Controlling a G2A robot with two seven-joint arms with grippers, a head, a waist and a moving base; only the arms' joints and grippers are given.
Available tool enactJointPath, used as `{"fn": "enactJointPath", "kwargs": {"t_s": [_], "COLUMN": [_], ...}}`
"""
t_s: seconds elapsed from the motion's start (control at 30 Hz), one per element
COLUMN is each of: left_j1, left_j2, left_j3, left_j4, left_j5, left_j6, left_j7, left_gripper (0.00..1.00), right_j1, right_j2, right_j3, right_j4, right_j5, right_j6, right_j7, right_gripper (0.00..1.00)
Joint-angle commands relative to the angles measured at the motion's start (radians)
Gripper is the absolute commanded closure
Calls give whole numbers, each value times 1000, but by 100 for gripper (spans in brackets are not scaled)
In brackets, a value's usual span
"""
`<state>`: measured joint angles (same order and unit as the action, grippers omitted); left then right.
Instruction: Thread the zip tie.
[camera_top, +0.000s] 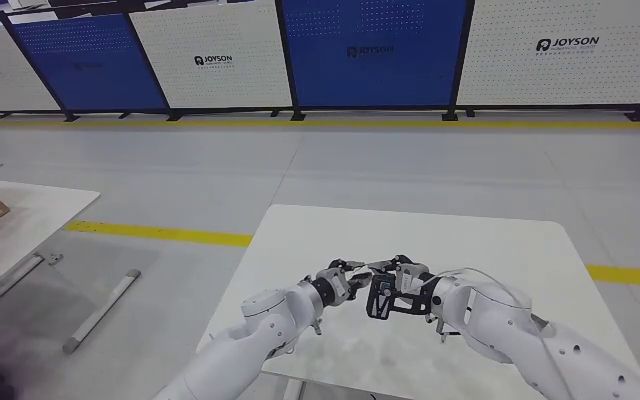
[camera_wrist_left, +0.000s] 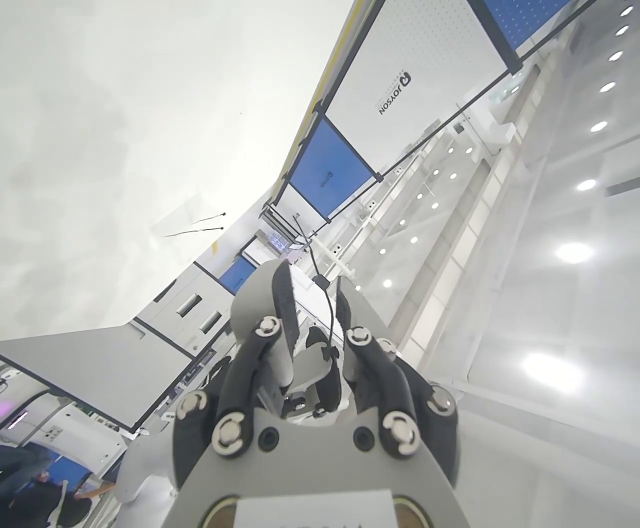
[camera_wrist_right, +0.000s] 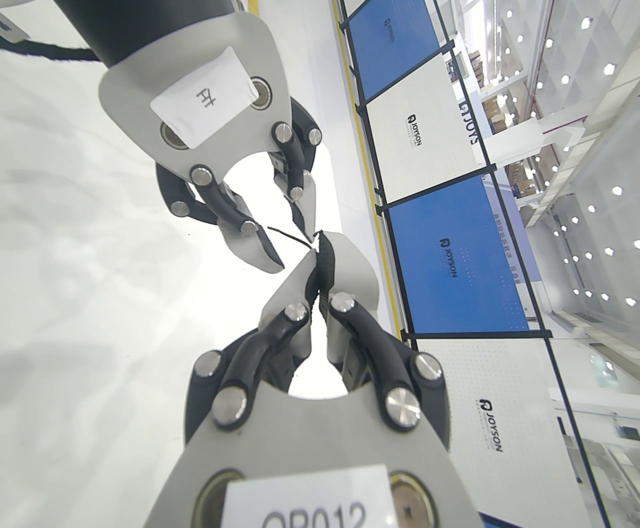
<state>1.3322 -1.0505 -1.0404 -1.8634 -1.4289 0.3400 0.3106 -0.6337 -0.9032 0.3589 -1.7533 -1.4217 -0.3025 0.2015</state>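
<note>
Both grippers meet tip to tip above the middle of the white table (camera_top: 450, 240). My right gripper (camera_wrist_right: 319, 248) is shut on a thin black zip tie (camera_wrist_right: 289, 237). The strap's free end sticks out between the spread fingers of my left gripper (camera_wrist_right: 294, 250), which is open. In the left wrist view the zip tie (camera_wrist_left: 327, 310) runs lengthwise through the gap of the left gripper (camera_wrist_left: 312, 277), touching neither pad as far as I can see. From above, the left gripper (camera_top: 352, 283) and right gripper (camera_top: 383, 292) sit almost against each other.
Two spare black zip ties (camera_wrist_left: 202, 229) lie on the pale surface farther off. Another white table (camera_top: 30, 215) stands to the left across a floor gap. Blue and white panel walls (camera_top: 370, 50) close the back.
</note>
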Motion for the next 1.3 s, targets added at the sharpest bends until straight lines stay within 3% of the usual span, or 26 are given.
{"fn": "enactJointPath", "kwargs": {"t_s": [0.0,0.37,0.4,0.43,0.53,0.57,0.67,0.77,0.9,1.03,1.1,1.17,1.27], "left_j1": [-1,-2,-1,1,4,4,5,9,32,54,58,62,62], "left_j2": [-1,-7,-7,-8,-9,-9,-12,-12,-11,-10,-14,-19,-19], "left_j3": [1,-3,-4,-6,-12,-13,-13,-11,-1,25,45,64,64], "left_j4": [2,6,5,5,9,12,16,13,-9,-9,-2,9,9], "left_j5": [-4,8,9,11,16,21,48,104,245,403,475,514,514], "left_j6": [0,-1,-1,-1,-2,-4,-20,-32,-85,-123,-165,-193,-193], "left_j7": [-1,-9,-10,-11,-12,-10,-5,-7,1,-7,1,1,1], "left_gripper": [100,100,100,100,100,100,100,100,100,100,100,100,100], "right_j1": [0,-23,-27,-33,-55,-63,-96,-148,-233,-331,-354,-357,-357], "right_j2": [0,-2,-2,-2,2,3,13,29,54,74,75,75,75], "right_j3": [0,16,24,31,58,66,102,156,236,324,356,359,359], "right_j4": [0,-2,-4,-5,-9,-13,-29,-38,-75,-80,-71,-69,-69], "right_j5": [0,-16,-20,-23,-35,-40,-48,-3,59,217,305,319,319], "right_j6": [0,0,-2,-4,-11,-11,-9,11,57,106,116,114,114], "right_j7": [0,-5,-7,-11,-27,-31,-55,-83,-84,-62,-37,-33,-33], "right_gripper": [100,100,87,68,49,20,0,0,0,0,0,0,0]}}
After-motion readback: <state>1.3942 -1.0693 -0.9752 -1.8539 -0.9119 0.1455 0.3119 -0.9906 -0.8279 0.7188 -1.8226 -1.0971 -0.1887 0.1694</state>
